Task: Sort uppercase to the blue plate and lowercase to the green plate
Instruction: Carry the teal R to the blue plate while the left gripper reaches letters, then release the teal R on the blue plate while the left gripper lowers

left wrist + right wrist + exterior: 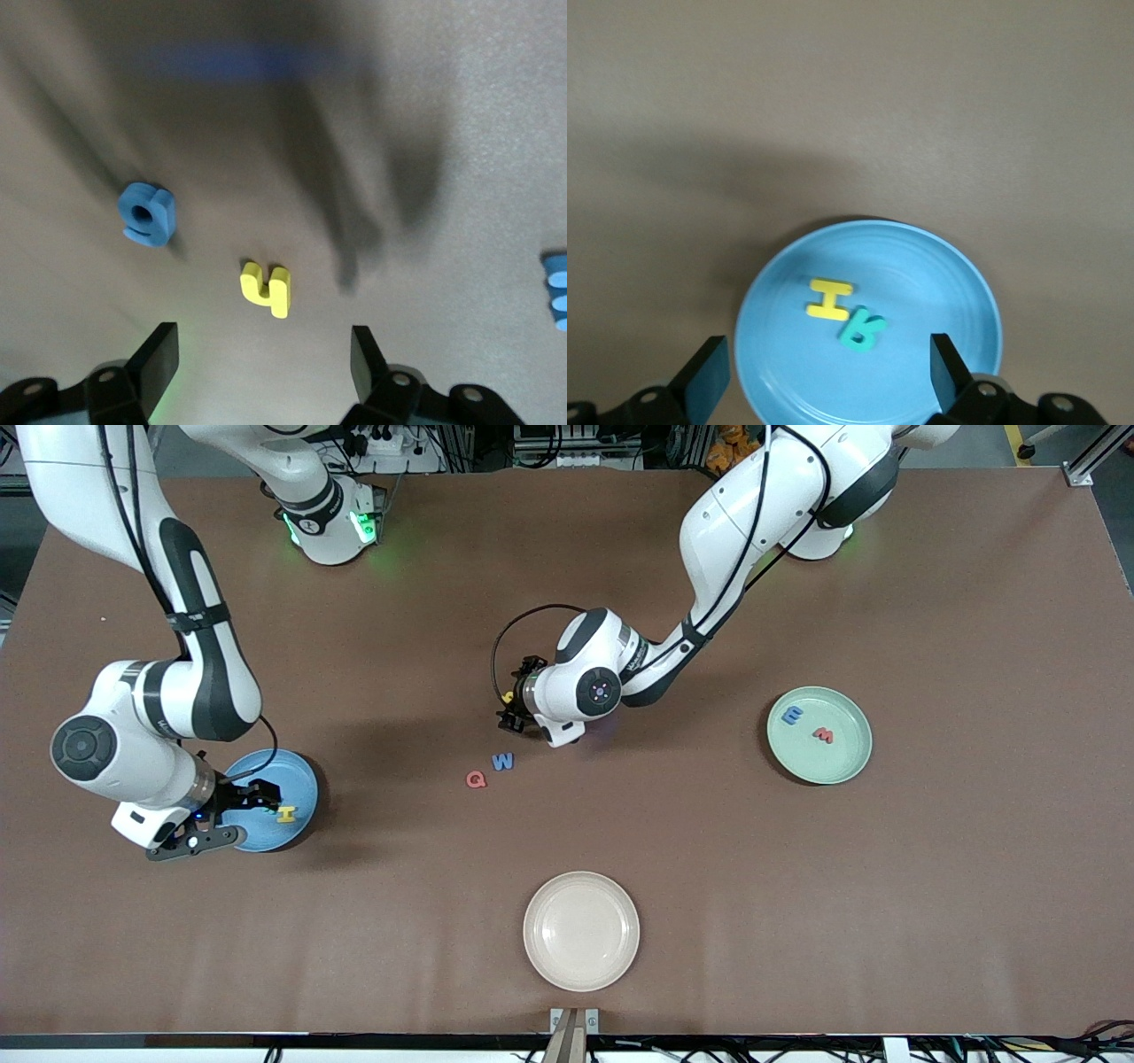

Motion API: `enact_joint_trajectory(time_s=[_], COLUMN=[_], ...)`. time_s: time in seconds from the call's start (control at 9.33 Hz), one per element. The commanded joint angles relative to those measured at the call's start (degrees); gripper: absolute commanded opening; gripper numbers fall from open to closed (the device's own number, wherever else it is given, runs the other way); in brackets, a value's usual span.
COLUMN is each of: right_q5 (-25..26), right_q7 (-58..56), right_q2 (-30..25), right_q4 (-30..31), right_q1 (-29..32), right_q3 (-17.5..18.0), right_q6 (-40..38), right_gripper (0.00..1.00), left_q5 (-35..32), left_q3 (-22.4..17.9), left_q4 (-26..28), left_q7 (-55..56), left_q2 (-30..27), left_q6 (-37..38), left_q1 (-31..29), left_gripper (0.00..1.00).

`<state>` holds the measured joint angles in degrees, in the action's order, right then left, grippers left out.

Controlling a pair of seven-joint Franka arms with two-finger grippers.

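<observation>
My right gripper (pixel 252 802) (pixel 826 376) hangs open over the blue plate (pixel 275 771) (pixel 921 266), nothing between its fingers. On that plate lie the yellow H (pixel 286 813) (pixel 829 298) and the teal R (pixel 861 329) side by side. My left gripper (pixel 514 710) (pixel 264 363) is open just above the table's middle, over the yellow h (pixel 266 288); the blue g (pixel 146 213) lies beside it. Red Q (pixel 476 779) and blue W (pixel 502 761) rest on the table, nearer the front camera than that gripper. The green plate (pixel 842 757) holds a blue letter (pixel 791 715) and a red one (pixel 823 734).
A cream plate (pixel 580 957) sits near the table's front edge, midway along it. The brown tabletop (pixel 709 850) stretches between the plates. A blue letter (pixel 556 292) shows cut off at the left wrist view's edge.
</observation>
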<state>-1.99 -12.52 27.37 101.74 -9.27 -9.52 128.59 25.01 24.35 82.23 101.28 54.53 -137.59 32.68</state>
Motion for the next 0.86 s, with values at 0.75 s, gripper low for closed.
enact_joint_trajectory(time_s=[0.75], right_q5=[-0.12], right_q7=[19.01], right_q2=[2.5], right_q4=[-4.36], right_q1=[-8.39], right_q3=[0.03], right_q6=[-0.97], right_gripper=[1.0], left_q5=[1.35], left_q3=[-0.01], left_q4=[3.55], left_q7=[0.32], left_q2=[-0.3], left_q6=[-5.05], left_q1=[1.6], left_gripper=[0.86])
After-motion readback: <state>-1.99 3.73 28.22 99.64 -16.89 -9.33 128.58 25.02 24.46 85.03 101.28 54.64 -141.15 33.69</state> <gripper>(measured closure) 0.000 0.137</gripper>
